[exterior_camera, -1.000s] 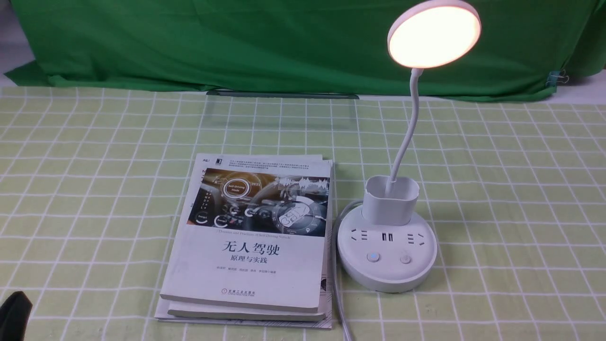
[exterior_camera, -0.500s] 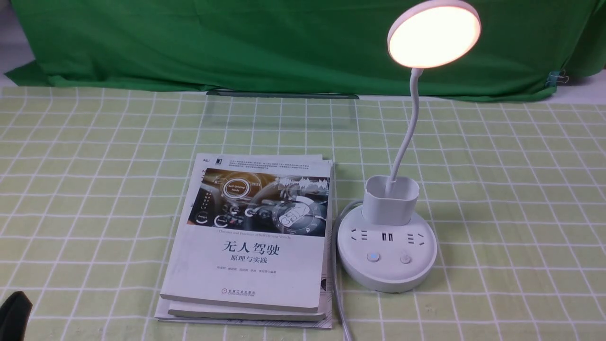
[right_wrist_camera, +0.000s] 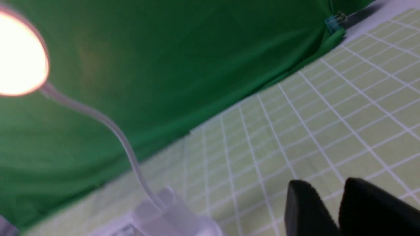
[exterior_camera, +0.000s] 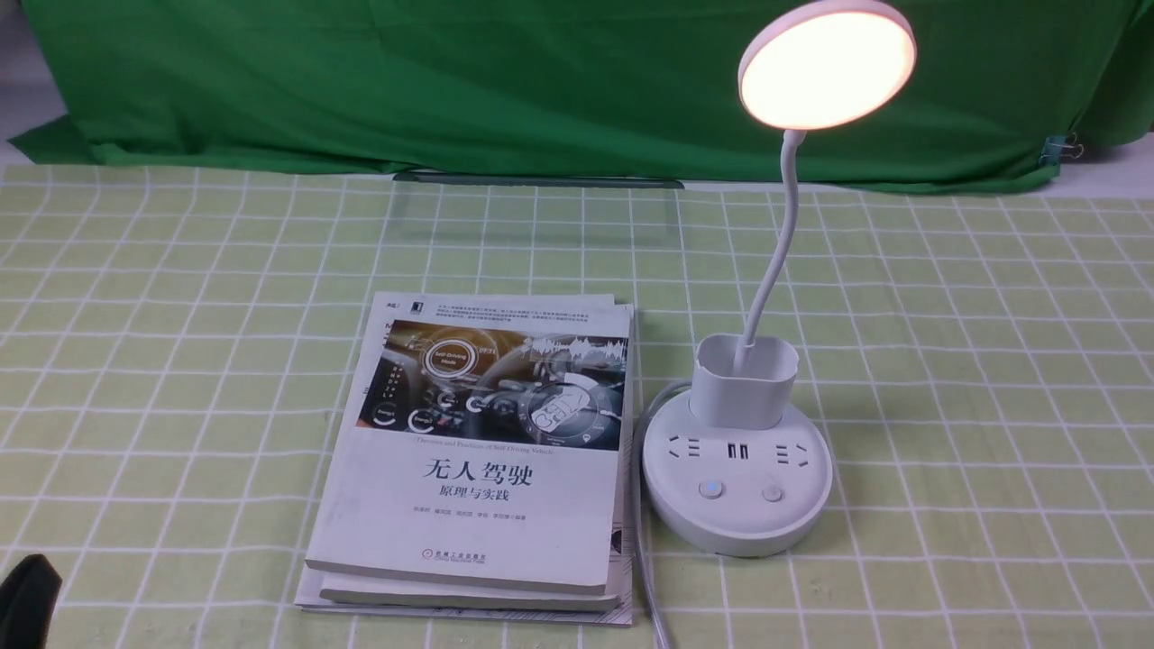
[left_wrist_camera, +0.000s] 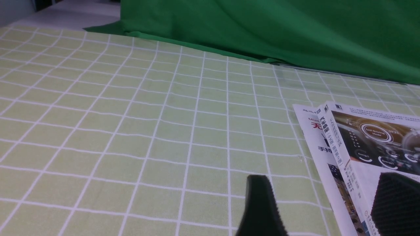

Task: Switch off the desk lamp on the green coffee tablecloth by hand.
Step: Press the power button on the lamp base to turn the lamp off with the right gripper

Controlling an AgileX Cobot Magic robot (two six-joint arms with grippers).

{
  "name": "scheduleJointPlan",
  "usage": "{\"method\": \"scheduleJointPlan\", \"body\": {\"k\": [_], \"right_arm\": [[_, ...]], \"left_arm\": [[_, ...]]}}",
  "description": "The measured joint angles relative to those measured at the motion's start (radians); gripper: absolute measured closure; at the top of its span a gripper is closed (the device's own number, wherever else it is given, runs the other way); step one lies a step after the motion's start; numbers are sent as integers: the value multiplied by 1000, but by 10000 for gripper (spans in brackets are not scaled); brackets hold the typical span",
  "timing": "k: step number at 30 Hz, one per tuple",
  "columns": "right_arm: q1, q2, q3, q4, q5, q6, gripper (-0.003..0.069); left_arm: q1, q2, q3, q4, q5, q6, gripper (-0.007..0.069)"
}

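The white desk lamp stands on the pale green gridded tablecloth (exterior_camera: 974, 379), right of centre. Its round head (exterior_camera: 825, 65) is lit. Its base (exterior_camera: 737, 527) carries sockets and two buttons (exterior_camera: 710, 489), behind them a cup holder (exterior_camera: 745, 383). The right wrist view shows the lit head (right_wrist_camera: 19, 55), the neck (right_wrist_camera: 108, 124) and a blurred cup holder (right_wrist_camera: 164, 209). My right gripper (right_wrist_camera: 328, 193) is empty, its jaws part open, low over the cloth and apart from the lamp. My left gripper (left_wrist_camera: 325, 200) is open and empty beside the books; a corner of it (exterior_camera: 27, 599) shows in the front view.
Two stacked books (exterior_camera: 487, 451) lie just left of the lamp base, and their corner shows in the left wrist view (left_wrist_camera: 361, 137). The lamp's white cable (exterior_camera: 645, 577) runs toward the front edge. A dark green backdrop cloth (exterior_camera: 451, 81) hangs behind.
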Motion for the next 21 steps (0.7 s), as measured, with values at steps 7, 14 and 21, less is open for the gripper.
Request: {"method": "scheduleJointPlan", "body": {"k": [7,14,21], "right_arm": [[2,0,-1,6,-15,84,452],[121,219,-338,7,420,-236,613],[199,660,-661,-90,861,-341,613]], "left_arm": [[0,0,0,0,0,0,214],[0,0,0,0,0,0,214],[0,0,0,0,0,0,214]]}}
